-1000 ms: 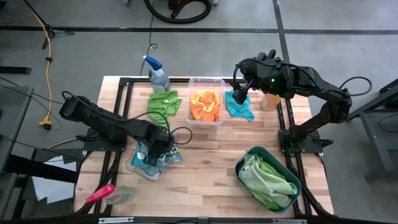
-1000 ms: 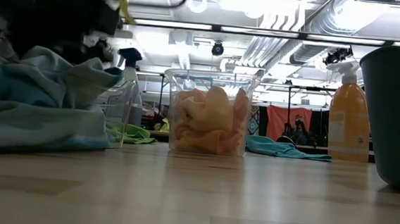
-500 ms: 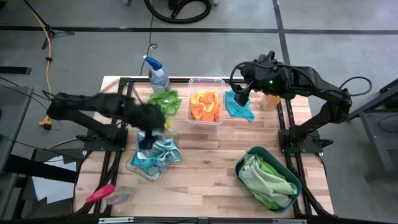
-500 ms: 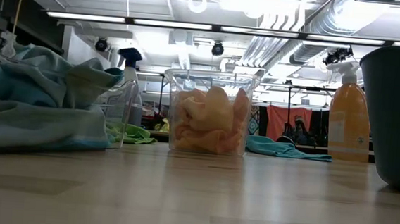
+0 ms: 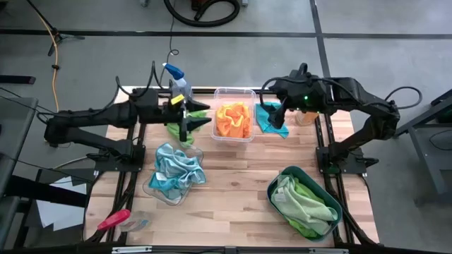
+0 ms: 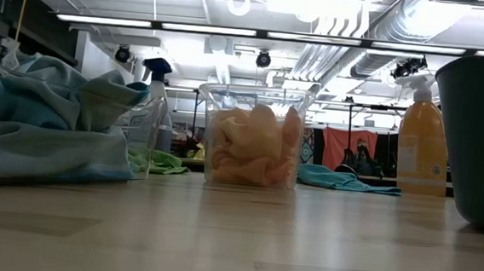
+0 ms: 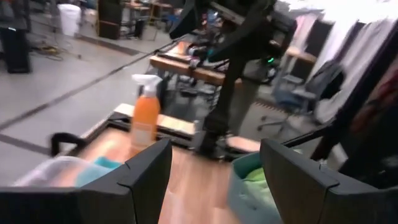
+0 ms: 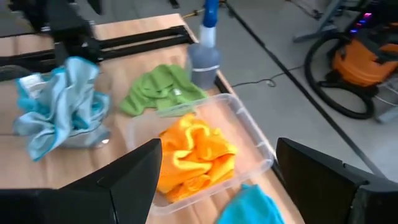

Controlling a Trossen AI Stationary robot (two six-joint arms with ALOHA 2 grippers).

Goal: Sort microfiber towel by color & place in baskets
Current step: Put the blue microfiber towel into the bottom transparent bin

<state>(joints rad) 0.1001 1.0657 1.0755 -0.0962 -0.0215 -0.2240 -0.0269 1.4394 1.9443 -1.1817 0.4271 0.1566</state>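
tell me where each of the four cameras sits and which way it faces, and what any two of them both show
High view: above the table, looking straight down; both arms show, left gripper open over the lime green towel, right gripper over the teal towel.
Low view: at table-top height, looking level across into the room; no arm shows.
Left wrist view: past its own open fingers toward the orange bottle and the right arm.
Right wrist view: past its own open fingers, down at the table.
Shared: high, low and right wrist views all show the clear tub of orange towels.

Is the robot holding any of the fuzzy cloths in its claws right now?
No. The left claw is open and empty above the loose green towel. The right claw is open too, above the blue towel on the table.
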